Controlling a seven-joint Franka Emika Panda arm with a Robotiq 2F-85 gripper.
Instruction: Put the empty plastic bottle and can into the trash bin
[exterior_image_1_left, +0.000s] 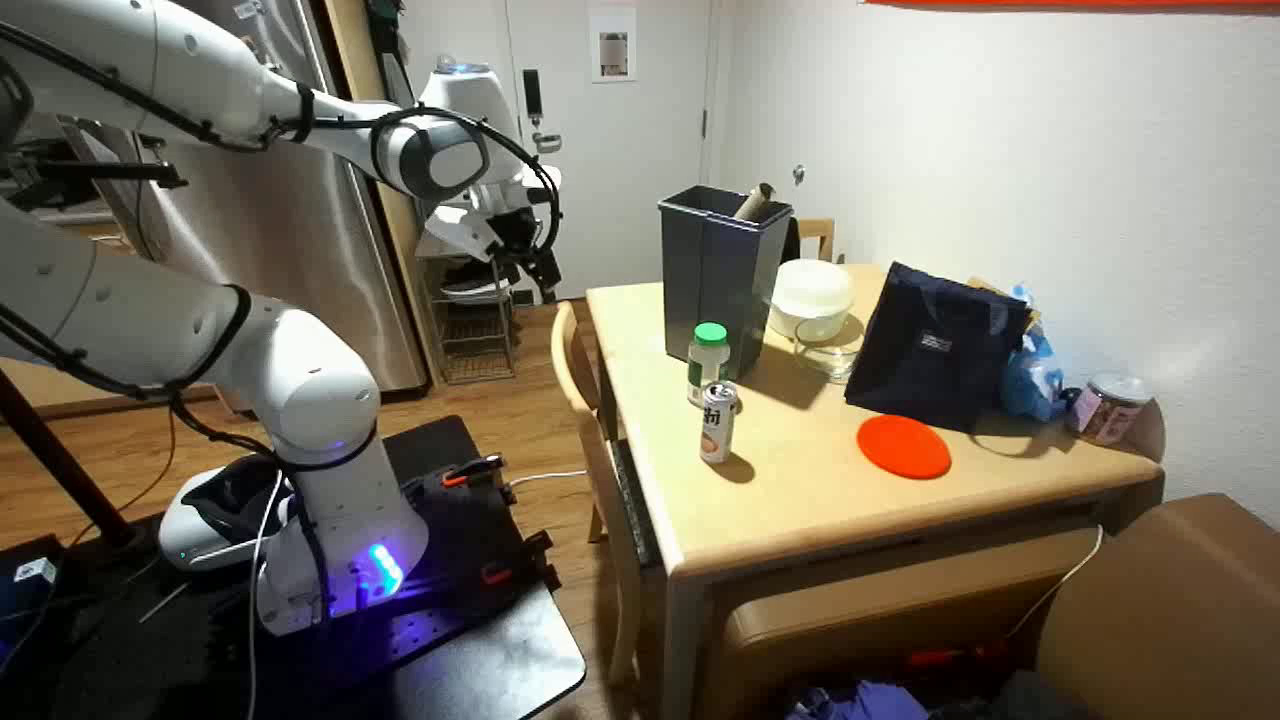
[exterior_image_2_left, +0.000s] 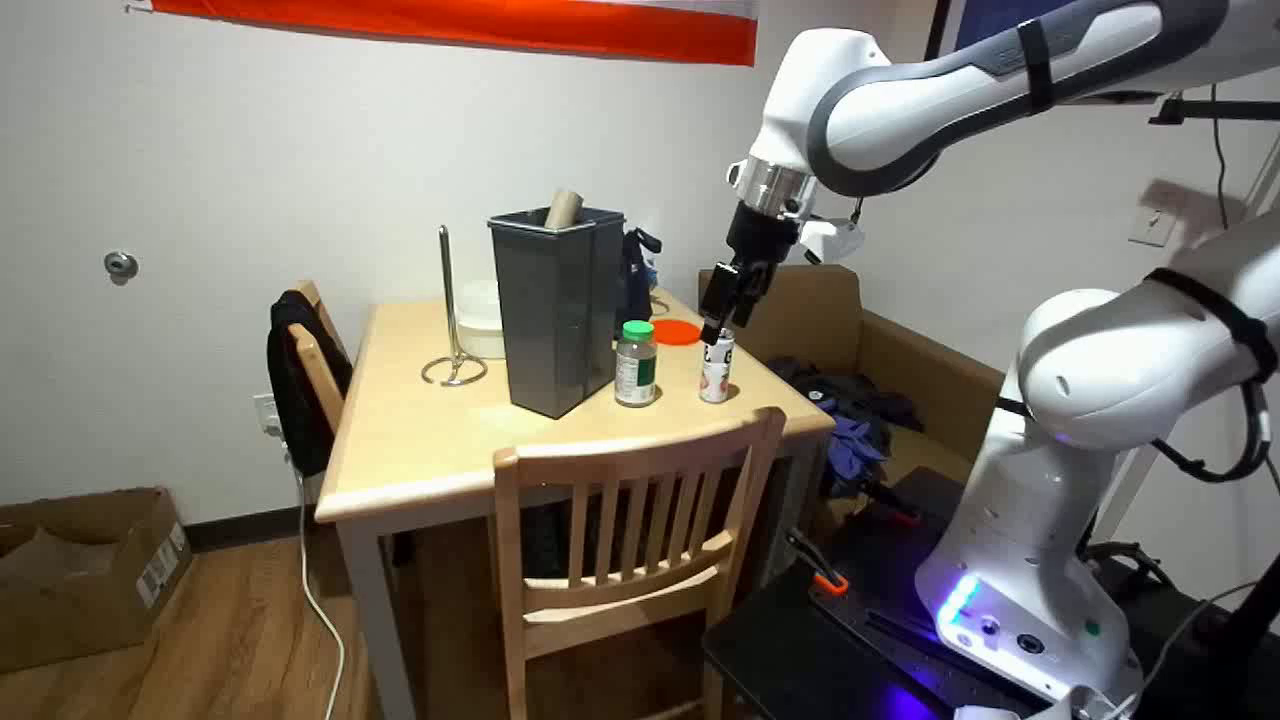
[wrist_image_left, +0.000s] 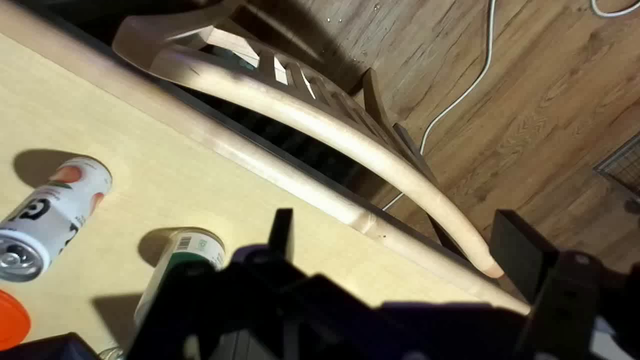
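The clear plastic bottle with a green cap (exterior_image_1_left: 709, 362) (exterior_image_2_left: 636, 368) stands upright on the table beside the trash bin. In the wrist view the bottle (wrist_image_left: 196, 249) is partly hidden behind the gripper. The can (exterior_image_1_left: 717, 428) (exterior_image_2_left: 715, 372) stands upright near the bottle, and it lies at the left of the wrist view (wrist_image_left: 57, 207). The tall dark grey trash bin (exterior_image_1_left: 712, 280) (exterior_image_2_left: 555, 310) stands on the table with a cardboard tube in it. My gripper (exterior_image_1_left: 540, 275) (exterior_image_2_left: 727, 322) (wrist_image_left: 400, 240) is open and empty, raised near the table's chair-side edge, apart from bottle and can.
A wooden chair (exterior_image_2_left: 640, 455) stands against the table edge (wrist_image_left: 300, 192). An orange-red disc (exterior_image_1_left: 903, 446), a navy bag (exterior_image_1_left: 935, 345) and a white bowl (exterior_image_1_left: 810, 295) are on the table. A metal stand (exterior_image_2_left: 452, 340) is beside the bin. A jar (exterior_image_1_left: 1108, 408) sits at the far corner.
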